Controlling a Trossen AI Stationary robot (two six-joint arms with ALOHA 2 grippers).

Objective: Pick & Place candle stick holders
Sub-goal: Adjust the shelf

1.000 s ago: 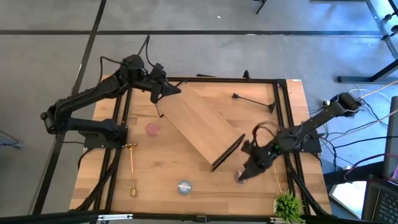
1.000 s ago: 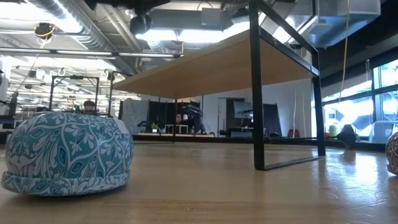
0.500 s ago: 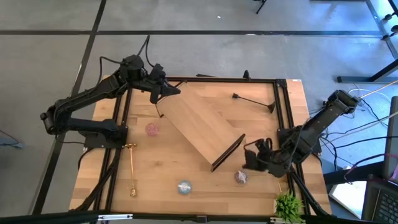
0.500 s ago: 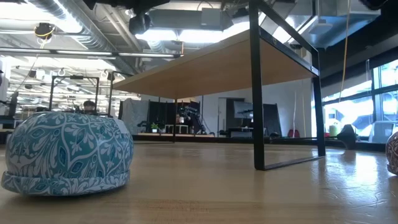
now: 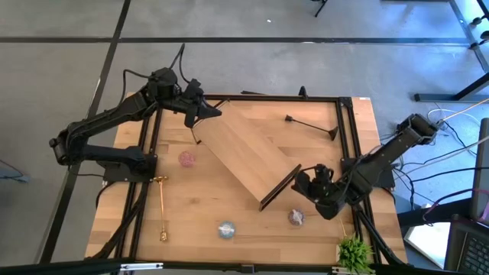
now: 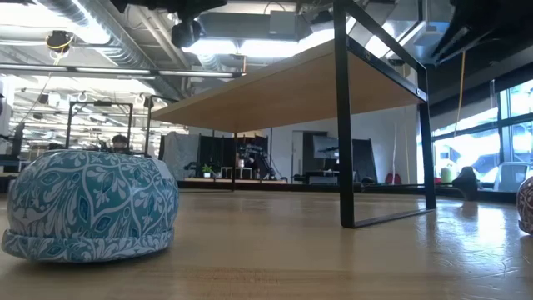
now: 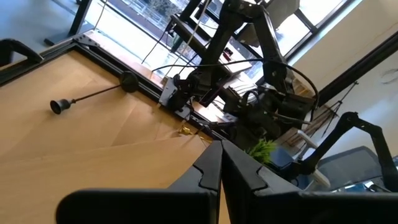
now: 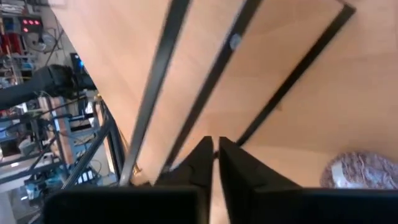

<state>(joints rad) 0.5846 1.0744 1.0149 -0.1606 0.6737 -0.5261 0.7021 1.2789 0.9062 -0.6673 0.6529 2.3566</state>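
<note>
The wooden board (image 5: 248, 156) stands level on black legs. Its near-right black rail (image 6: 346, 167) rests on the table and its far-left end stands on its own black leg, with my left gripper (image 5: 200, 114) shut on nothing above it. My right gripper (image 5: 298, 183) sits beside that near-right rail, fingers together and holding nothing; I cannot tell whether it touches the rail. A mauve round (image 5: 296, 218) lies just nearer than it on the table. The pale blue round (image 5: 226, 229), the pink round (image 5: 186, 158), a gold stem (image 5: 162, 210) and the black stem (image 5: 312, 124) all lie on the table. My left gripper is empty over the board's far-left end (image 5: 202, 128), coming from the table's far left and pointing almost level. The gripper's shut fingertips show with nothing between them. Both ends of the board stand on the table.
A small green plant (image 5: 354, 252) stands at the near right corner. The table's black frame (image 5: 342, 130) runs along both sides. Bare wood lies between the gold stem and the board.
My right gripper has drawn away from the mauve round toward the far edge, up beside the board's near-right rail, and has turned about on its wrist. The mauve round now lies uncovered on the table. The board stays standing on its legs.
</note>
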